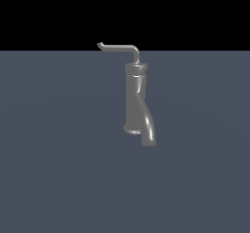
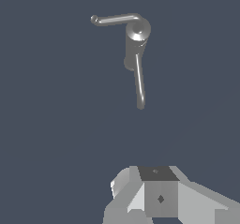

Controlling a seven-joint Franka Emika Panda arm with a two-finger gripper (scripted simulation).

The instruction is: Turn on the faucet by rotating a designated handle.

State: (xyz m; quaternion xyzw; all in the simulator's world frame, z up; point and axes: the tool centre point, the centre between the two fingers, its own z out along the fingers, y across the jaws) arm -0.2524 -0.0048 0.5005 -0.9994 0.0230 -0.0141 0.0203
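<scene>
The grey glossy faucet (image 1: 135,98) stands upright on the flat floor, its ringed collar near the top and its curved spout (image 1: 149,132) turned down at the base. The handle (image 1: 119,48), a thin L-shaped rod with a hooked tip, rises from the top and points toward the exterior view's left. The wrist view looks down on the faucet (image 2: 138,31), with the handle (image 2: 115,18) and the spout (image 2: 139,85) reaching out from it. Only grey-white parts of my gripper (image 2: 157,183) show at the picture's edge, well apart from the faucet. Its fingertips are hidden. No arm appears in the exterior view.
A plain blue-grey floor (image 1: 58,168) spreads all around the faucet. Beyond its far edge the background is black.
</scene>
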